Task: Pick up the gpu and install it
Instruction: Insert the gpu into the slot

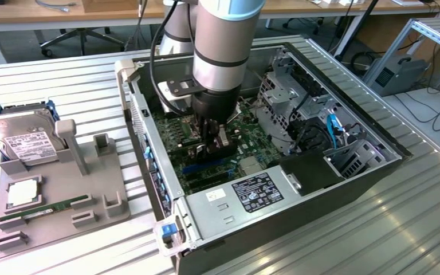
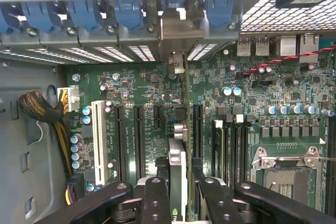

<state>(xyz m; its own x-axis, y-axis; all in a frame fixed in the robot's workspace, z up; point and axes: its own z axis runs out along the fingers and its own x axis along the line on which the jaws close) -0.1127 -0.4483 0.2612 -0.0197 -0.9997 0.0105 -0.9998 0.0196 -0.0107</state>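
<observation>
The gripper is clamped partway closed on the gpu, fingers pressing both faces. The card stands on edge, thin and upright, silver bracket toward the case's rear slots, low over the green motherboard inside the open computer case.

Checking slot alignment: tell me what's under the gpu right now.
The gpu, clamped edge-on in the gripper, stands over the green motherboard among black expansion slots. The slot directly beneath its lower edge is covered.
</observation>
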